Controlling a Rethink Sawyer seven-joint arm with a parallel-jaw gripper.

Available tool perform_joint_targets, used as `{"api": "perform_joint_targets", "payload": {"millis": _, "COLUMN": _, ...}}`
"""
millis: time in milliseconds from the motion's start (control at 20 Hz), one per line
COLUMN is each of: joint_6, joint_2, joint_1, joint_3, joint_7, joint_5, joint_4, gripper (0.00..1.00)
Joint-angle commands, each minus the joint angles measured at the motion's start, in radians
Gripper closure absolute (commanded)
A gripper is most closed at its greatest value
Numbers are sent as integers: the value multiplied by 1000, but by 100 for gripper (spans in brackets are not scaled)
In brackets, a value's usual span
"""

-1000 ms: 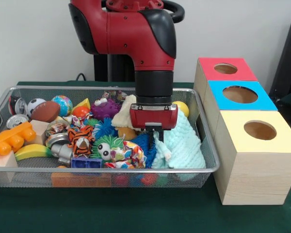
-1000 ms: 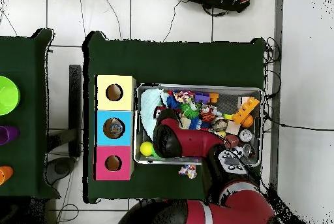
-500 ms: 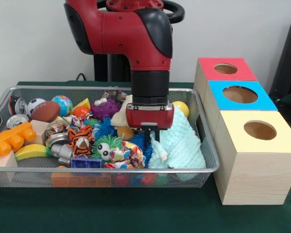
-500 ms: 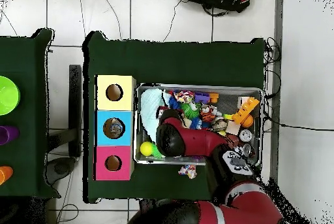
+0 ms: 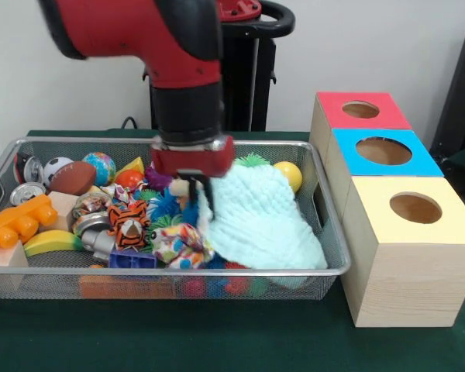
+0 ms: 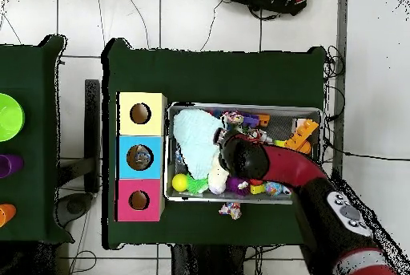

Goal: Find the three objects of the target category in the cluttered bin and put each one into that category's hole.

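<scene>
The wire mesh bin (image 5: 170,272) is full of toys. My gripper (image 5: 192,186) hangs over the bin's middle and is shut on the edge of a pale mint cloth (image 5: 256,213). The cloth stretches from the gripper down over the bin's right part. No clear plastic bottle shows in the bin; the cloth and toys cover much of it. The blue-topped box's hole (image 5: 384,150) is to the right of the bin. In the overhead view the arm (image 6: 272,163) covers the gripper, the cloth (image 6: 194,131) lies at the bin's (image 6: 244,108) left end, and something pale shows inside the blue hole (image 6: 139,157).
A red-topped box (image 5: 362,109) and a yellow-topped box (image 5: 415,208) flank the blue one. Metal cans (image 5: 25,194), an orange block (image 5: 15,221), a tiger toy (image 5: 129,219) and a yellow ball (image 5: 289,174) lie in the bin. A wrapper (image 6: 231,210) lies on the table outside it.
The arm has swung left in the front view and risen a little, dragging the mint cloth with it. The cloth is now pulled taut and spread wider.
</scene>
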Motion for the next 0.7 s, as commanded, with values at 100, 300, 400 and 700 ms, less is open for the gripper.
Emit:
{"api": "perform_joint_targets", "payload": {"millis": 100, "joint_6": 487, "joint_2": -70, "joint_1": -126, "joint_3": 193, "joint_7": -288, "joint_5": 22, "joint_4": -167, "gripper": 100}}
{"api": "perform_joint_targets", "payload": {"millis": 300, "joint_6": 541, "joint_2": -18, "joint_1": -144, "joint_3": 235, "joint_7": -292, "joint_5": -3, "joint_4": -244, "gripper": 100}}
{"api": "perform_joint_targets", "payload": {"millis": 400, "joint_6": 556, "joint_2": -6, "joint_1": -157, "joint_3": 254, "joint_7": -294, "joint_5": -11, "joint_4": -255, "gripper": 100}}
{"api": "perform_joint_targets", "payload": {"millis": 700, "joint_6": 542, "joint_2": 8, "joint_1": -181, "joint_3": 282, "joint_7": -273, "joint_5": -35, "joint_4": -244, "gripper": 100}}
